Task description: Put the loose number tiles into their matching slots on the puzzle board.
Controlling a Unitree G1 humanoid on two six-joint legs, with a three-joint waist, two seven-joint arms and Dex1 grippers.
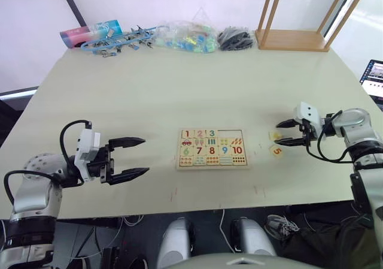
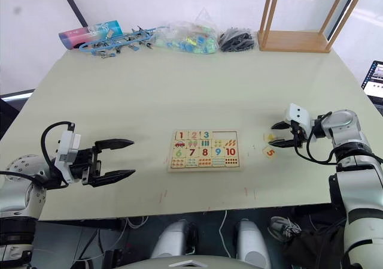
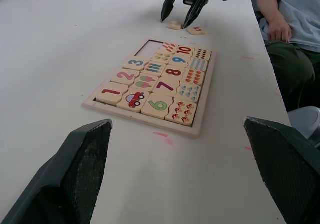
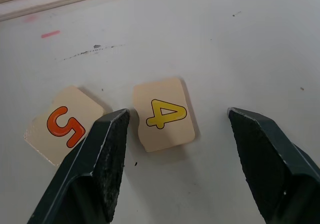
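Observation:
The puzzle board (image 1: 211, 149) lies flat in the middle of the table. Tiles 1, 2 and 3 sit in its top row, and the two slots (image 1: 230, 133) to their right are empty. The lower rows hold pictures and 6 to 10. Right of the board lie two loose number tiles, the yellow 4 (image 4: 163, 115) and the orange 5 (image 4: 64, 124). My right gripper (image 1: 279, 133) is open, low over the table, with a finger on each side of the 4. My left gripper (image 1: 145, 156) is open and empty, left of the board.
An upturned wooden stool (image 1: 296, 38) stands at the back right. Plastic bags (image 1: 185, 35), dark cables (image 1: 236, 38) and blue items (image 1: 114, 38) line the far edge. A laptop (image 1: 374, 80) is at the right. A seated person (image 3: 285, 24) is beside the table.

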